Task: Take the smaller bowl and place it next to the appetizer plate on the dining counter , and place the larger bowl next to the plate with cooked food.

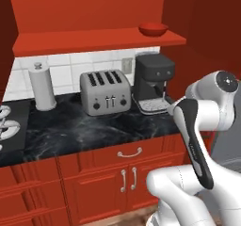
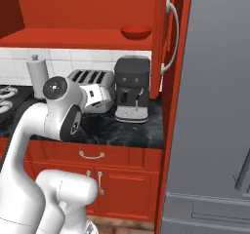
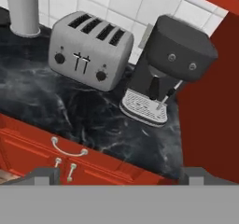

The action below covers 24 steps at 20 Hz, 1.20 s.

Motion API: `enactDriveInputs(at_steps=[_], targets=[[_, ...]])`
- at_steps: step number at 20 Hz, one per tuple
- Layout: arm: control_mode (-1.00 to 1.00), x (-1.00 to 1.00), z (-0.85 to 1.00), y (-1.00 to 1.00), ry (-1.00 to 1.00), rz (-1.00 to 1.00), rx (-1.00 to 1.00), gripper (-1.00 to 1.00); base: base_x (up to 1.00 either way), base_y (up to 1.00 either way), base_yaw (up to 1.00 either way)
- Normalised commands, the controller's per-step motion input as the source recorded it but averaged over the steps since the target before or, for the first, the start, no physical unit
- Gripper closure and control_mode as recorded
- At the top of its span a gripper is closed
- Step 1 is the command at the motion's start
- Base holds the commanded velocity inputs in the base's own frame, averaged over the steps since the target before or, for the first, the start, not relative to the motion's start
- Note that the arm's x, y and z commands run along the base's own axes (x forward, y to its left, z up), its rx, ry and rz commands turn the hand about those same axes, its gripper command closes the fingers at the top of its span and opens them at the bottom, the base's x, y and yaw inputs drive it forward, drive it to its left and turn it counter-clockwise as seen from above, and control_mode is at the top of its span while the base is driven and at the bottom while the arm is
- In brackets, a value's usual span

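End effector (image 3: 119,174) spread wide, facing toaster (image 3: 89,49) and coffee machine (image 3: 165,69).

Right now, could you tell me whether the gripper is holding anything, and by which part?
Nothing is held: the gripper is open and empty above the counter.

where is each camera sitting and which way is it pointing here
Left base view: behind the arm on its left, facing the toaster, coffee machine and shelved smaller bowl; arm at lower right.
Right base view: behind on its right, same counter plus the grey fridge; arm at lower left.
Hand view: on the hand, looking down at toaster and coffee machine; open end effector tips at the bottom.
All three share toaster and coffee machine.
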Motion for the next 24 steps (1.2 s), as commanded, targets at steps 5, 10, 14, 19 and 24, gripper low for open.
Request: enactDriveInputs(at_steps=[5, 10, 14, 19, 24], targets=[[1.00, 0.00, 0.00, 0.00, 0.00, 0.00, 0.00, -1.00, 0.83, 0.64, -0.14], [1.00, 0.00, 0.00, 0.00, 0.00, 0.00, 0.00, -1.00, 0.75, 0.28, -0.16], [1.00, 0.00, 0.00, 0.00, 0.00, 0.00, 0.00, -1.00, 0.72, 0.00, -0.17], [1.00, 0.00, 0.00, 0.00, 0.00, 0.00, 0.00, -1.00, 0.73, 0.00, -0.18], [-1.00, 0.07, 0.00, 0.00, 0.00, -0.03, 0.00, -1.00, 0.27, 0.00, -0.09]])
